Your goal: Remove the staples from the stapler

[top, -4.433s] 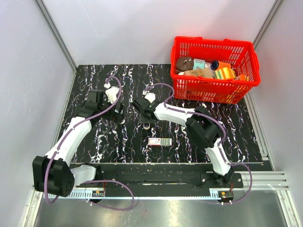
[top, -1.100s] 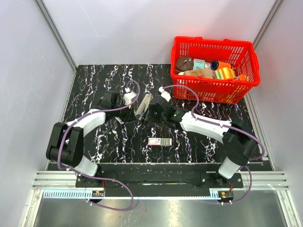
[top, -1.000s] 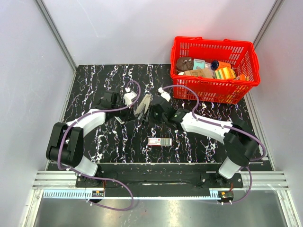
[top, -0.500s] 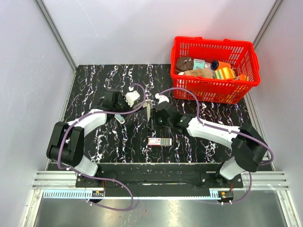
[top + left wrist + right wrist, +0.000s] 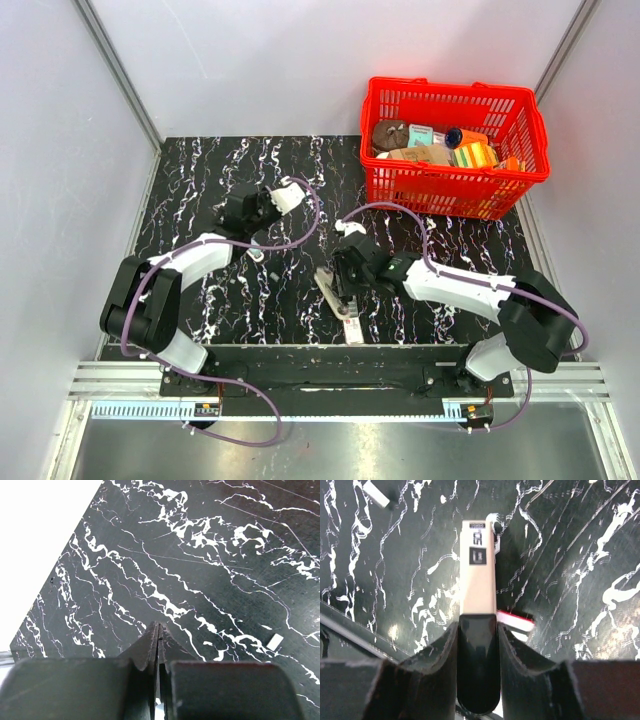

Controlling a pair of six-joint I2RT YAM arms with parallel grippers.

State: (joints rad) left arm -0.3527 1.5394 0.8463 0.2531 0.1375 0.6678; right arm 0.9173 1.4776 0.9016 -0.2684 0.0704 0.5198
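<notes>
Right wrist view: the right pincer (image 5: 477,630) is clamped on the stapler (image 5: 479,575), gripping its dark end while the pale top points away, over the marbled surface (image 5: 570,555) near its front edge. A pink-edged box (image 5: 517,621) lies just beneath it. The left pincer (image 5: 157,637) is pressed together on nothing, near a small white piece (image 5: 274,640). A red basket (image 5: 455,185) stands at the far right corner.

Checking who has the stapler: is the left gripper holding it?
No, the left gripper is shut tight, its jaws pressed together with nothing between them.
</notes>
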